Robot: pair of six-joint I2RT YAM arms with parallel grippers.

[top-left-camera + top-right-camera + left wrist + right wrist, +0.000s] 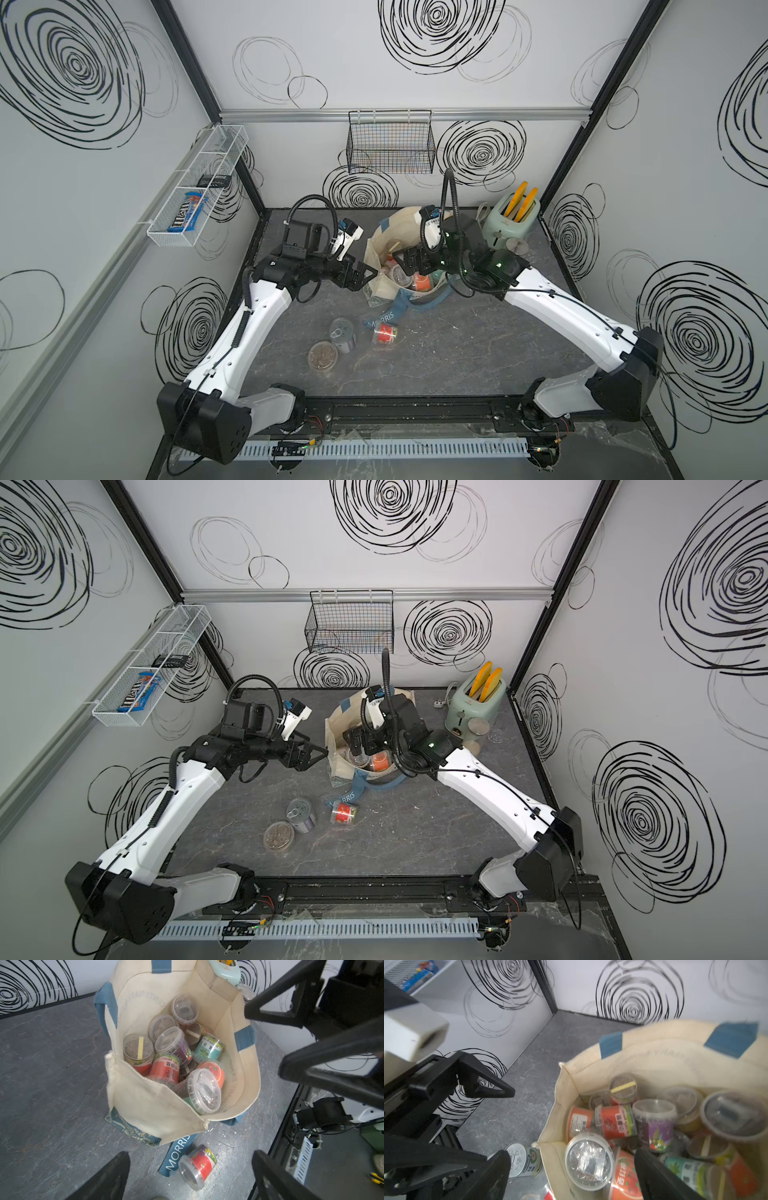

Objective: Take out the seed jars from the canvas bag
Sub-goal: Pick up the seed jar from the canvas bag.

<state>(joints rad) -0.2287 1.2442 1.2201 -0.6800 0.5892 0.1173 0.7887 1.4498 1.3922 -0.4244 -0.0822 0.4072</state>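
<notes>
Seed jars (164, 1070) were mostly piled inside the canvas bag (145, 1105), lying every which way, with red, orange, green and purple labels all mixed up. Starting from the front of the table (457, 353): a round clear tub (322, 354) with brownish stuff in it sat nearest, right up against a tin can (343, 332) with a pull-tab lid. Just beside those, one red-label jar (385, 334) lay on its side out on the table, right by the end of the blue MORRIS strap (380, 322) that trailed out from the bag. The bag itself stood upright mid-table with its mouth wide open. Left gripper (365, 281) hung just outside the bag's left wall, jaws spread wide, nothing between them. Right gripper (262, 1039) was over the open mouth, jaws also spread wide with nothing pinched. I couldn't tell if a finger touched any jar. Further back on the right, a mint toaster (513, 216) had two yellow things in its slots, with a metal-topped canister (517, 247) just in front of it. Up on the back wall hung a black wire basket (390, 143).
</notes>
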